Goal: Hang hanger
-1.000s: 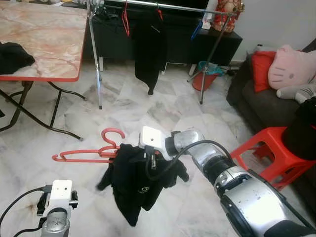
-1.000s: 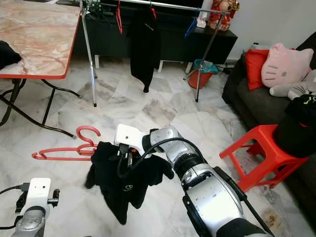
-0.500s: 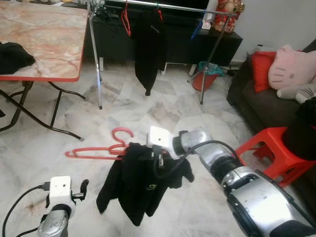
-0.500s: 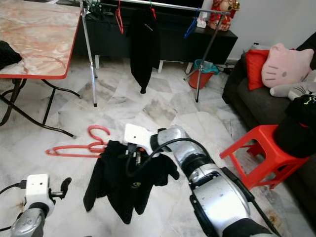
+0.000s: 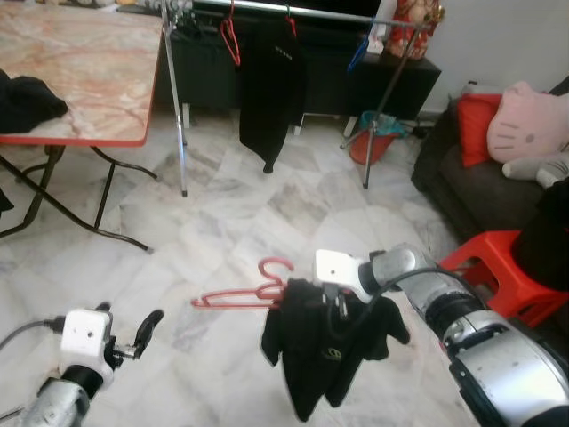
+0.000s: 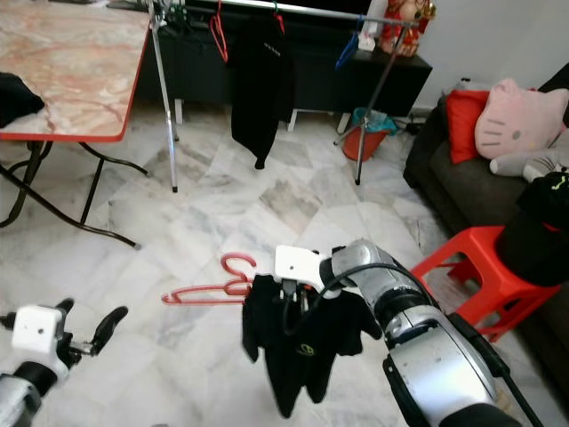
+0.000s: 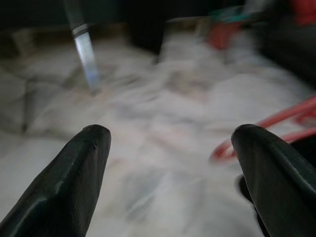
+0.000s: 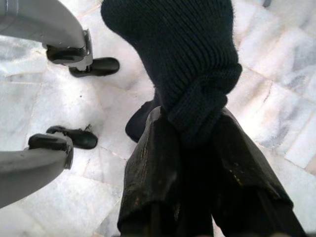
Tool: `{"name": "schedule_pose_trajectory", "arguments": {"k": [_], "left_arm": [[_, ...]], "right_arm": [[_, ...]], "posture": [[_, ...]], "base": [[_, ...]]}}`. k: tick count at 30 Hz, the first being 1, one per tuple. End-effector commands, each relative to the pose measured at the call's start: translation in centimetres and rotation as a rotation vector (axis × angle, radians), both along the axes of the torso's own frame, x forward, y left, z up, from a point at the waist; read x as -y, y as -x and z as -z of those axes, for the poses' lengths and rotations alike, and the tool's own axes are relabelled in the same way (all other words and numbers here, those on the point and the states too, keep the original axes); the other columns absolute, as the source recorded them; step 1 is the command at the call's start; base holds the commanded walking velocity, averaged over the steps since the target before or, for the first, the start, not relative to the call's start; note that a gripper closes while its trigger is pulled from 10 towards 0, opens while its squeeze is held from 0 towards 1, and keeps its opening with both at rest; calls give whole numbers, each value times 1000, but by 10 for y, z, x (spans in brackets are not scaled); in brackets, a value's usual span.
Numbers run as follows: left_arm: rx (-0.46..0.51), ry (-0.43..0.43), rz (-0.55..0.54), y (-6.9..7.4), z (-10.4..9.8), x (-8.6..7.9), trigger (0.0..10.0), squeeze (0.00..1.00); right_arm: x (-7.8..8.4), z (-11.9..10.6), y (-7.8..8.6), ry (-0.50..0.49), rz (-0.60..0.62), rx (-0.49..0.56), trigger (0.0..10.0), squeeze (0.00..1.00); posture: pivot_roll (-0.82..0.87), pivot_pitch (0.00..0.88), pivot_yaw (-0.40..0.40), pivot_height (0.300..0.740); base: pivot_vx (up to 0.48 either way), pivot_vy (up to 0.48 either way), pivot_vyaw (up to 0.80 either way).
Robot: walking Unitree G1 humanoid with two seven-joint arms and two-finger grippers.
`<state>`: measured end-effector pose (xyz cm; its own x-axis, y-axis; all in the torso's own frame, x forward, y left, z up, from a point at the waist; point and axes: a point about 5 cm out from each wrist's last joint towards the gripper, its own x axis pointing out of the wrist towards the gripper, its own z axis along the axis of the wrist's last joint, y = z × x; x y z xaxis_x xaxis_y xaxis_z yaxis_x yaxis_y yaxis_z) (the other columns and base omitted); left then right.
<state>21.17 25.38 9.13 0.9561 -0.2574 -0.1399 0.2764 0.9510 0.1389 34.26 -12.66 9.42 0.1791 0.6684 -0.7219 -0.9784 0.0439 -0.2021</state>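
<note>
While the right arm reaches forward and across from the lower right of the left eye view, its right gripper [image 5: 334,305] hangs above the marble floor [image 5: 222,222] with a black garment [image 5: 327,351] draped from it, and a red hanger juts out from the garment's upper edge toward the robot's left. At the lower left the left gripper [image 5: 147,325] is raised low over the floor, its fingers spread and holding nothing, well apart from the hanger. Farther back, the right eye view shows a clothes rack [image 6: 267,11] carrying another black garment [image 6: 258,80] and a red hanger [image 6: 217,31], with a marble-topped table [image 6: 71,71] at the left and a red stool [image 6: 467,276] beside a dark sofa [image 6: 444,169] at the right. From the left wrist view, the two black fingers [image 7: 69,182] stand wide apart over blurred floor, one end of the red hanger just beyond one tip. From the right wrist view, the fingers [image 8: 153,187] are clamped together on knitted black cloth, a detail the head views hide behind the wrist housing; two black feet of the robot's own stand rest on the floor below.
</note>
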Motion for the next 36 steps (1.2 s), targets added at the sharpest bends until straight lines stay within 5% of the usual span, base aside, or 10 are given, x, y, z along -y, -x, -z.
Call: {"name": "schedule_pose_trajectory", "arguments": {"k": [1, 7, 16, 25, 36], "left_arm": [[-67, 18, 247, 1, -11, 23, 10000, 0], [-139, -35, 447, -3, -20, 43, 10000, 0], [-100, -61, 471, -28, -30, 68, 10000, 0], [-207, -68, 613, -16, -22, 86, 10000, 0], [-203, -109, 548, -24, -16, 90, 10000, 0]], "right_arm": [[7, -3, 0, 30, -33, -1, 10000, 0], [6, -3, 3, 54, -87, -13, 10000, 0], [-4, -7, 7, 36, -200, -52, 10000, 0], [-9, -10, 6, 45, -224, -48, 10000, 0], [-22, -15, 6, 11, -269, -38, 10000, 0]], "posture": [[193, 48, -180, 740], [193, 48, -180, 740], [178, 25, -173, 740], [177, 0, -181, 740], [184, 0, -182, 740]], "base": [[0, 0, 0], [0, 0, 0], [0, 0, 0], [0, 0, 0], [0, 0, 0]]}}
